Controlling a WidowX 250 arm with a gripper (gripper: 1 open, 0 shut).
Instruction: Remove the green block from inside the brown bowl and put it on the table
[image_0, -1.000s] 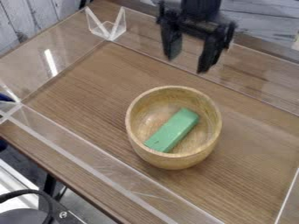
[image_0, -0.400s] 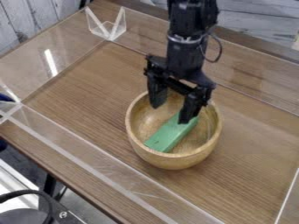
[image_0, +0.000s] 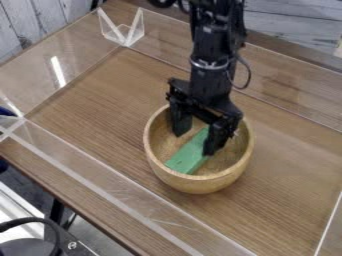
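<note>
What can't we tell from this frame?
Single camera view only.
- Green block: upper end hidden behind the gripper; contact with the fingers can't be judged.
- Fingertip depth inside the bowl: the near rim and the low resolution hide it.
- Bowl floor under the gripper: covered by it.
- Arm above the wrist: cut off by the top edge.
- Table: right side and near corner cut off by the frame edges.

I have only one view, set high off one corner of the table (image_0: 94, 110) and looking down across it at a slant. It sits near enough that the bowl (image_0: 167, 172) fills the middle, with the arm (image_0: 214, 40) entering from the top edge.
</note>
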